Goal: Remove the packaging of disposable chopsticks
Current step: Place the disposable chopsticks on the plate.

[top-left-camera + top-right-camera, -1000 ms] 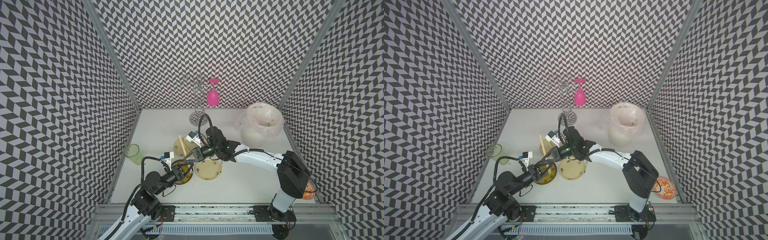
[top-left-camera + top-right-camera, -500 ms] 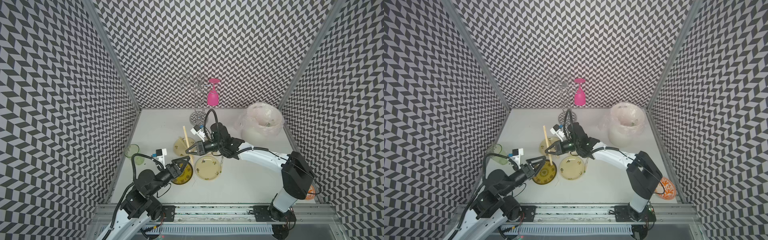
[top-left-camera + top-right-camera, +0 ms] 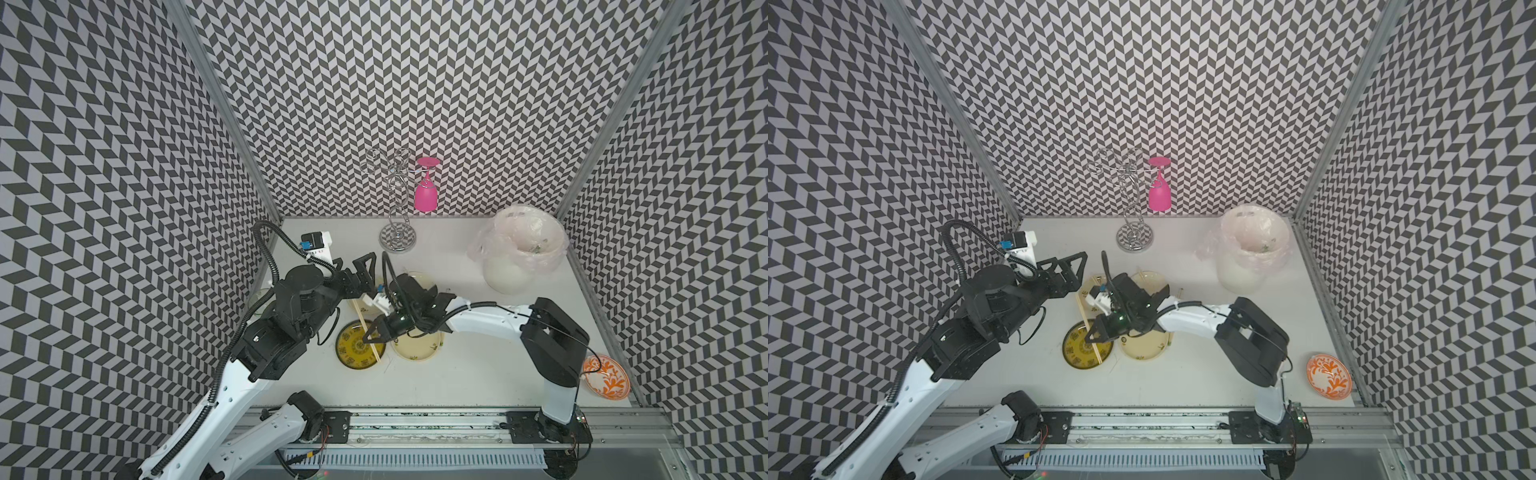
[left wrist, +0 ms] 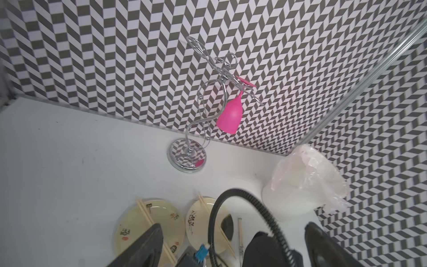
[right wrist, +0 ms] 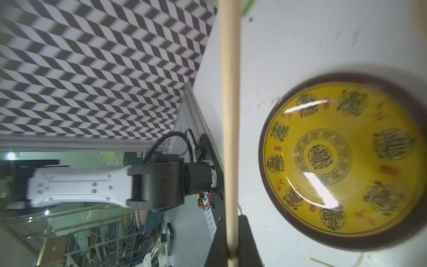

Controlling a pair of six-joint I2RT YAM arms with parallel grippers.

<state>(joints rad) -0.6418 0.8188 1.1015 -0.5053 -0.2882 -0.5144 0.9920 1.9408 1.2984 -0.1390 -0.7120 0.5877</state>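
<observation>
My right gripper (image 3: 369,337) (image 5: 231,219) is shut on a bare pair of disposable chopsticks (image 3: 365,332) (image 5: 230,115), held slanting just over the yellow plate (image 3: 351,353) (image 5: 346,161). No sleeve shows on them. Raised behind it, my left gripper (image 3: 368,273) (image 3: 1079,272) (image 4: 233,225) stands wide open and empty. Other chopsticks (image 4: 144,210) lie across two cream plates (image 4: 129,222). One more stick (image 4: 240,228), with dark marks at one end, lies on the table beside them. Clear packaging with green marks (image 3: 536,248) shows inside the lined bin.
A white bin with a pinkish bag (image 3: 505,274) stands at the back right. A wire glass rack (image 3: 397,239) holds a pink glass (image 3: 426,195) at the back wall. A beige plate (image 3: 417,351) lies under the right arm, an orange plate (image 3: 606,376) front right.
My left gripper opened beside the yellow plate, then rose and swung back toward the rear. The right gripper lifted the chopsticks upright, then brought them down over the yellow plate.
</observation>
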